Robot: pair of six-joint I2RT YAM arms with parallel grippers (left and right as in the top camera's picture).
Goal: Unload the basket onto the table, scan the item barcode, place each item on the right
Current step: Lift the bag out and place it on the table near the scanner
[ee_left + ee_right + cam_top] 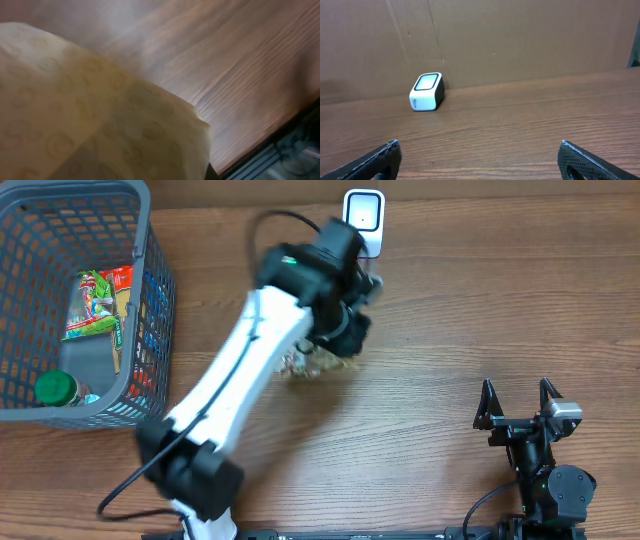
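The item point(312, 363) is a beige packet with a faint printed pattern, showing just under my left gripper point(338, 340) at mid-table. In the left wrist view the packet point(95, 115) fills the lower left of the frame, blurred, and hides the fingers; the gripper is shut on it. The white barcode scanner point(362, 218) with its dark window stands at the table's far edge, a little beyond the left gripper. It also shows in the right wrist view, where the scanner point(426, 91) sits against the brown back wall. My right gripper point(518, 408) rests open at the near right, with nothing between its fingers point(385, 157).
A grey plastic basket point(152, 280) occupies the far left, holding a green-and-red packet point(100, 300) and a green-capped bottle point(55, 388). The left arm stretches diagonally from the near left edge to mid-table. Bare wood lies between the two grippers.
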